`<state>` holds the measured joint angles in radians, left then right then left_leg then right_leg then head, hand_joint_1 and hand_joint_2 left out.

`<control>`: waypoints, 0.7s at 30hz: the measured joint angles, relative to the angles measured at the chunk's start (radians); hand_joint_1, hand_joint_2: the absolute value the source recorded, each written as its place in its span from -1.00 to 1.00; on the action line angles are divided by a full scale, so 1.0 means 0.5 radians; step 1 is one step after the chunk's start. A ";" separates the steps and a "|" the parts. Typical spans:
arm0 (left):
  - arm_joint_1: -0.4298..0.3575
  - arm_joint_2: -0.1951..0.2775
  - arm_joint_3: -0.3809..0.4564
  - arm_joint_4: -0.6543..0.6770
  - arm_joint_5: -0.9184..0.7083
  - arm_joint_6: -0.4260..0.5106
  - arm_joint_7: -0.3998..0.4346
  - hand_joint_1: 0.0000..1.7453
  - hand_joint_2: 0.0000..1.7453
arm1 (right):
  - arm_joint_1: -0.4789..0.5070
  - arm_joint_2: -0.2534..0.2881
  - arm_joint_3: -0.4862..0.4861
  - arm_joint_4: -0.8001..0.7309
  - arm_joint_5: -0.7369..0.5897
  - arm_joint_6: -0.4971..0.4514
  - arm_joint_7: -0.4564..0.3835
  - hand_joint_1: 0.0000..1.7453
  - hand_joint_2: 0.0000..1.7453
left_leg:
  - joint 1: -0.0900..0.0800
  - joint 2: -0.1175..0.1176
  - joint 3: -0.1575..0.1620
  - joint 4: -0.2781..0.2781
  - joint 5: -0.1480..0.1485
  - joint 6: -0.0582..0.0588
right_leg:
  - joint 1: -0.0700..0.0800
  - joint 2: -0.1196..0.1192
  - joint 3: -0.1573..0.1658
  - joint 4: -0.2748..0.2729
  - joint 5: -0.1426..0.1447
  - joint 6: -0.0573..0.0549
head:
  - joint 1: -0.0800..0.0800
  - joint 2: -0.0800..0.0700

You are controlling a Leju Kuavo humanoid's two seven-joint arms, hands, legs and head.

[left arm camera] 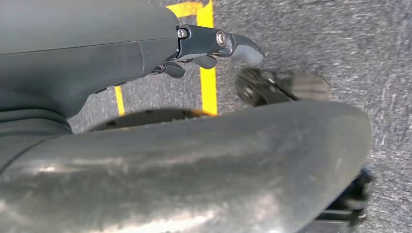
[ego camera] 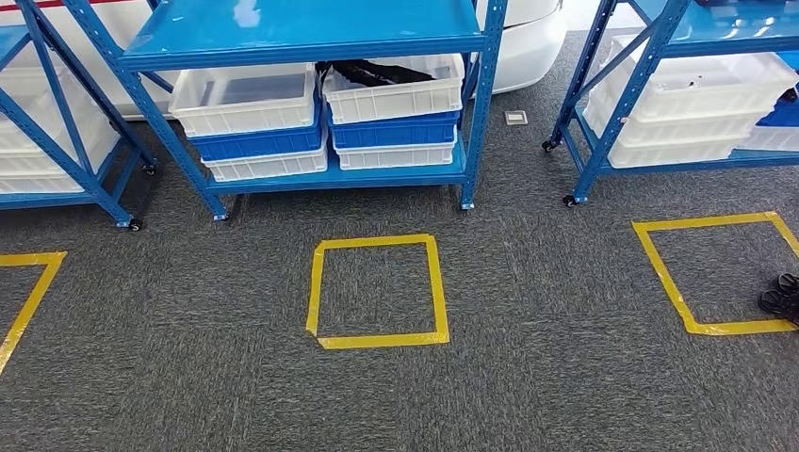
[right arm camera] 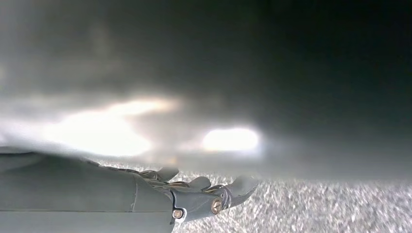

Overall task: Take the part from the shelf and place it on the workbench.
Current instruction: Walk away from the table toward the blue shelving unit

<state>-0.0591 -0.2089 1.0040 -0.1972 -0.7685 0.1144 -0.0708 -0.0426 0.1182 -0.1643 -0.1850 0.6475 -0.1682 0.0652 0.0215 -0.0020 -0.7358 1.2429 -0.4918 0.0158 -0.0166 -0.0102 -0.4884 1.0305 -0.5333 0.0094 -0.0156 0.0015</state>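
A blue metal shelf rack (ego camera: 311, 42) stands straight ahead on the grey carpet. Its lower level carries stacked white and blue bins. The right-hand white bin (ego camera: 394, 94) holds a black part (ego camera: 377, 72) that reaches over the rim; the left white bin (ego camera: 247, 99) looks empty. My left hand (left arm camera: 209, 48) hangs above the carpet near a yellow tape line (left arm camera: 208, 82), fingers loosely apart and holding nothing. My right hand (right arm camera: 204, 191) also hangs over carpet, its fingers apart with nothing in them.
A yellow tape square (ego camera: 377, 292) marks the floor before the middle rack, with others at the left and right (ego camera: 716, 273). More blue racks with white bins stand left (ego camera: 57, 141) and right (ego camera: 660, 94). A person's dark shoes (ego camera: 782, 294) show at the right edge.
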 joint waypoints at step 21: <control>0.002 -0.004 0.000 0.000 -0.010 0.001 0.006 -1.00 -1.00 | 0.005 -0.002 -0.009 0.006 0.002 -0.007 0.001 -1.00 -1.00 | -0.074 -0.071 0.497 -0.433 -0.090 0.036 | -0.003 0.016 -0.267 -0.008 0.218 0.069 | 0.016 0.000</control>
<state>-0.0583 -0.2110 1.0040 -0.1970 -0.7734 0.1148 -0.0675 -0.0398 0.1170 -0.1687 -0.1821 0.6485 -0.1718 0.0657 -0.0157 -0.0373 -0.4872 1.0266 -0.5367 0.0339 -0.0182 -0.0024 -0.6219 1.0264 -0.4243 0.0438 -0.0075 0.0015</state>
